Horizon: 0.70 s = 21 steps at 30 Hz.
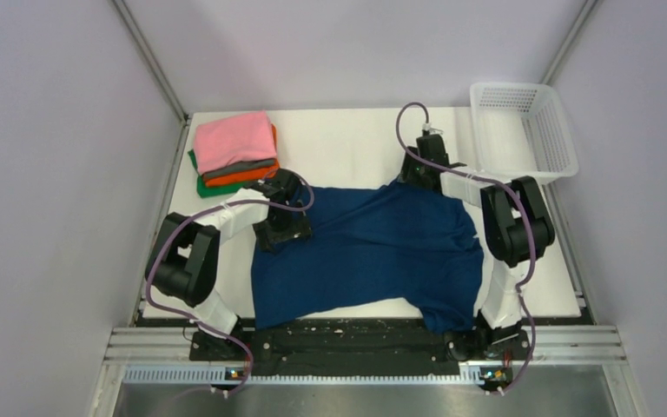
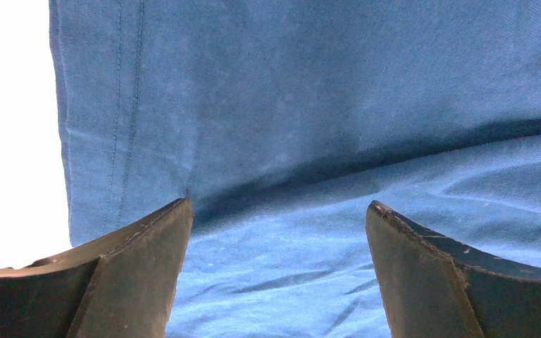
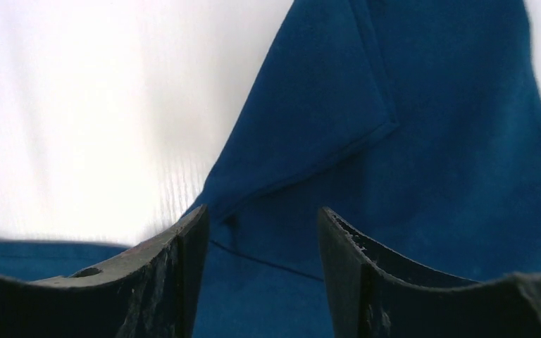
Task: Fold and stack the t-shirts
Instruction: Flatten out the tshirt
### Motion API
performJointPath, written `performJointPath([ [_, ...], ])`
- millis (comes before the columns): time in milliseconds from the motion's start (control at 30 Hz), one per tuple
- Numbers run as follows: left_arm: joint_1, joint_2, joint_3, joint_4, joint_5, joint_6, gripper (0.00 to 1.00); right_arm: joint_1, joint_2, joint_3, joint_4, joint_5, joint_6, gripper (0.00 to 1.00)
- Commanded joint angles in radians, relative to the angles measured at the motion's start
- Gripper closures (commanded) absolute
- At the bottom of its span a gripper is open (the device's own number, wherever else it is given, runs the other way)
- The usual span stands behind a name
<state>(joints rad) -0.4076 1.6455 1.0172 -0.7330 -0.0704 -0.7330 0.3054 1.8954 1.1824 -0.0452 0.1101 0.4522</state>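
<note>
White tabletop (image 1: 347, 148) between pale grey walls, seen from above. Upper left: a folded stack (image 1: 236, 152) with pink on top, then grey, orange and green. That part of the job looks done. Upper right: white mesh basket (image 1: 521, 130). Centre: navy t-shirt (image 1: 373, 252), spread loosely and unfolded, its lower right corner drooping over the near edge. Left gripper (image 1: 282, 233) sits at the shirt's upper left edge, right gripper (image 1: 419, 174) at its upper right.

Left wrist view: fingers spread wide over blue cloth, nothing between them. A stitched hem runs down the left of the frame; a shallow crease crosses the middle.

Right wrist view: jaws roughly half apart, gripping nothing that I can see. A sleeve with a turned-back flap lies above them against the white top.

Judgement: one shirt is left to fold and add to the stack.
</note>
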Motion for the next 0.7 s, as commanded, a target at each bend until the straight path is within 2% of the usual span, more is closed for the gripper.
performJointPath([
  [0, -0.004, 0.004, 0.016, 0.015, -0.003, 0.005, 0.03, -0.002, 0.080, 0.084, 0.089, -0.022, 0.029, 0.43],
  [333, -0.003, 0.010, 0.004, 0.030, 0.014, 0.000, 0.03, 0.018, 0.279, 0.357, 0.163, -0.031, -0.007, 0.44],
  [500, -0.003, 0.009, 0.014, 0.023, 0.016, -0.005, 0.03, 0.049, 0.422, 0.597, 0.054, -0.043, -0.037, 0.44],
  [567, -0.003, 0.003, 0.024, 0.015, 0.010, -0.005, 0.03, 0.054, 0.405, 0.627, -0.001, -0.012, -0.073, 0.44],
  [667, -0.005, -0.014, 0.060, -0.016, 0.020, 0.000, 0.03, 0.054, 0.292, 0.584, -0.038, 0.039, -0.148, 0.42],
])
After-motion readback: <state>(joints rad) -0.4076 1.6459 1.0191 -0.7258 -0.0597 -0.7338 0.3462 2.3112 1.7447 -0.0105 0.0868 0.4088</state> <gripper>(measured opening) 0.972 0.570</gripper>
